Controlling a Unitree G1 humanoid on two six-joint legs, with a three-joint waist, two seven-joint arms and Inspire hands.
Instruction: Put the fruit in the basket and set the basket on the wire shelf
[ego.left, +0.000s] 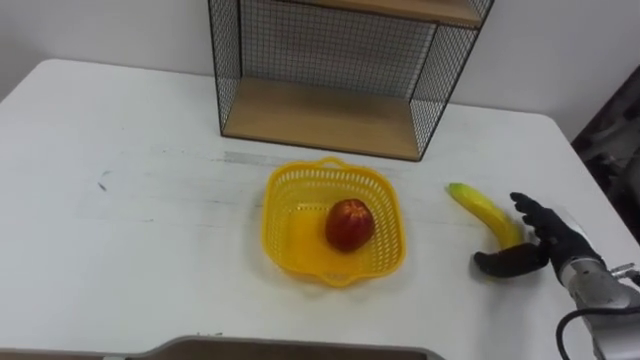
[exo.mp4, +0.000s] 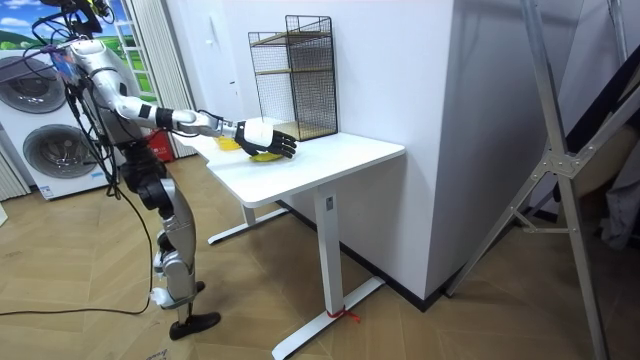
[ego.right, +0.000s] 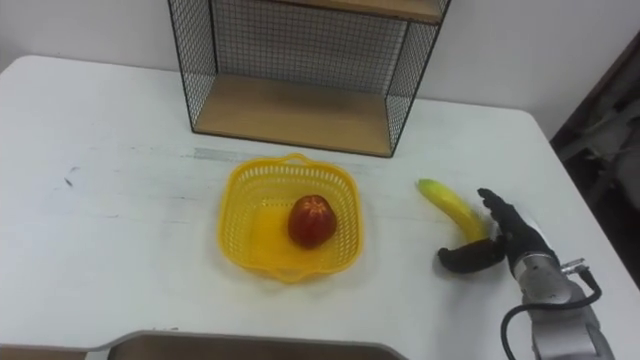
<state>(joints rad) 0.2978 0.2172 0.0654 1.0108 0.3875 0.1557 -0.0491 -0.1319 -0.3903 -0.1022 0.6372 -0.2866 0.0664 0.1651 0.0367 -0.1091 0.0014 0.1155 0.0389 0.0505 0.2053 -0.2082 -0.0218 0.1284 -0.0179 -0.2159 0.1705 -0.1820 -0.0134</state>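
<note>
A yellow plastic basket (ego.left: 285, 225) stands mid-table with a red apple (ego.left: 349, 224) inside it. To its right a banana (ego.left: 480, 208) lies on the white table (ego.left: 120, 200). My right hand (ego.left: 555, 240) is at the banana's near end: the fingers lie along its right side and the thumb reaches across its tip. The hand is open and the banana rests on the table. The wire shelf (ego.left: 320, 115), with a wooden bottom board, stands at the back of the table behind the basket. In the room view I stand at the table's front side with my right hand (exo.mp4: 262, 135) stretched out over it.
The table's right edge runs just beyond my right hand. Bare table lies left of the basket. The shelf's (exo.mp4: 295, 75) lower level is open at the front. Washing machines (exo.mp4: 50, 150) stand behind me at the room view's left.
</note>
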